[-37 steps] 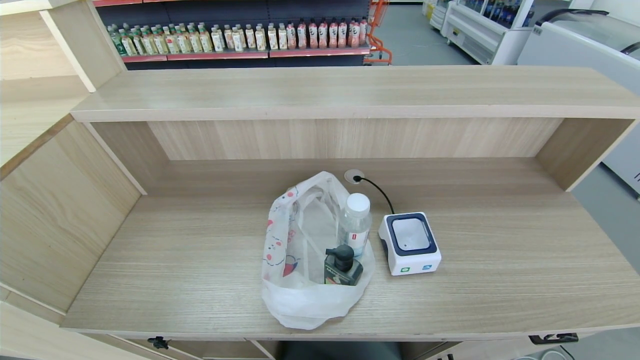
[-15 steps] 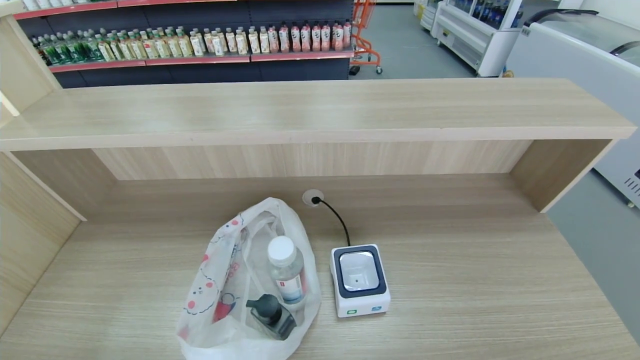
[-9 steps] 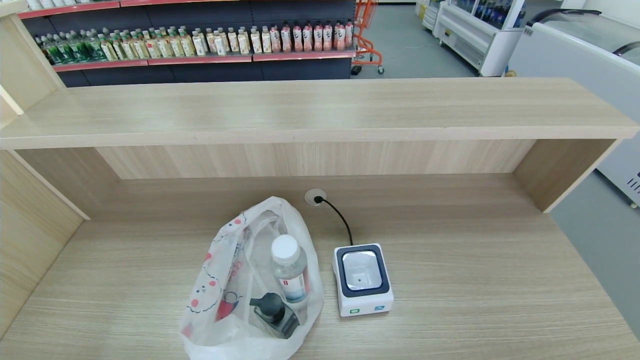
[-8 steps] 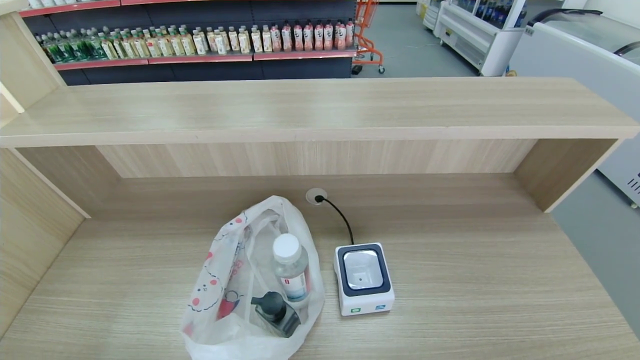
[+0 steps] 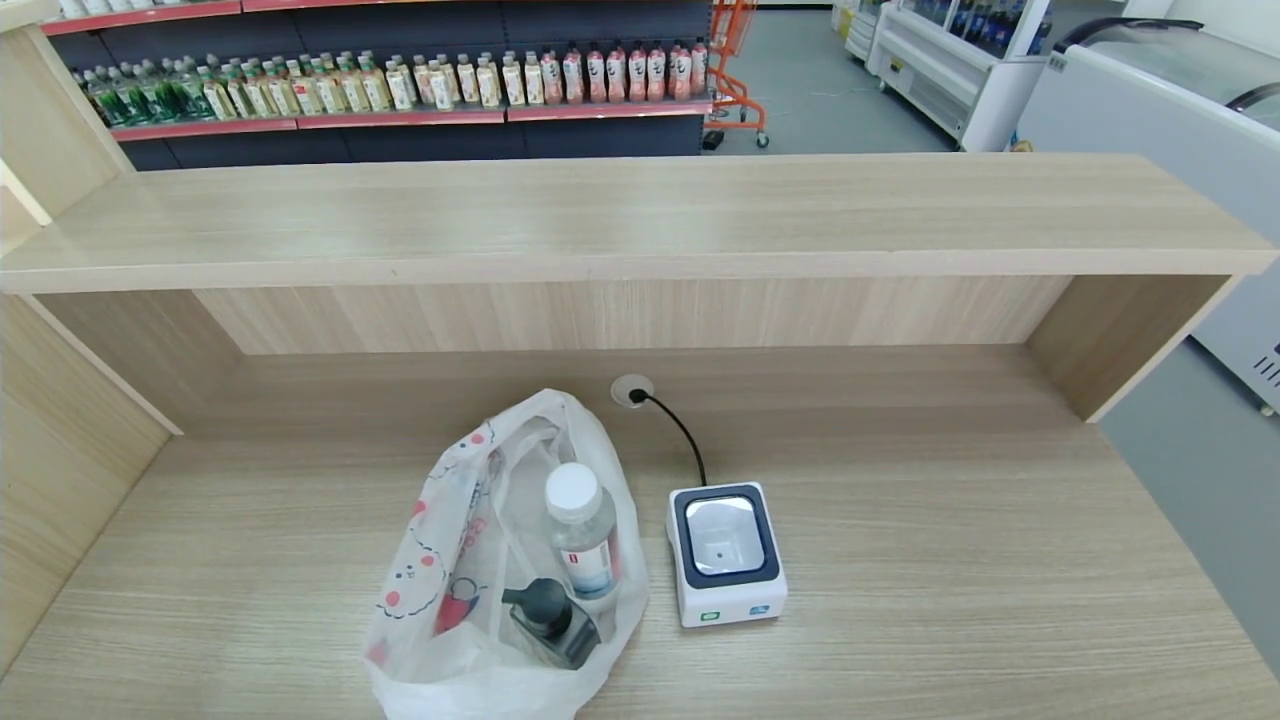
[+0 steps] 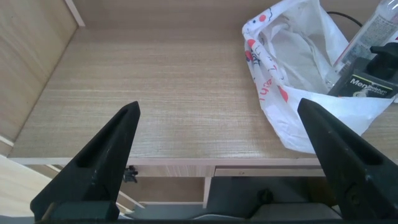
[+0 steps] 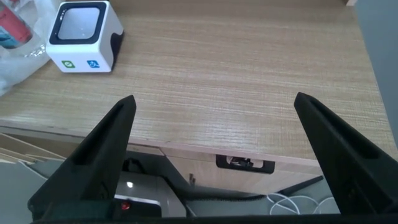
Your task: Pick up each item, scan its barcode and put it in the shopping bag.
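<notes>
The wooden tabletop point(image 5: 950, 560) is carrying everything within easy reach of its near edge. The white shopping bag point(image 5: 440, 560) is slumping open at left of centre, its mouth gaping upward, which probably suits dropping items in from above. The left gripper point(image 6: 219, 107) and right gripper point(image 7: 214, 101) are hanging just off the near edge, each with its fingers spread wide and holding nothing, likely parked because nothing needs carrying. The white scanner point(image 5: 725, 555) is sitting just beside the bag, window facing up, so an item can pass over it on the way in. The clear bottle point(image 5: 583, 535) is leaning inside the bag, and the dark pump bottle point(image 5: 548, 622) is resting in front of it, suggesting the bagging is finishing.
</notes>
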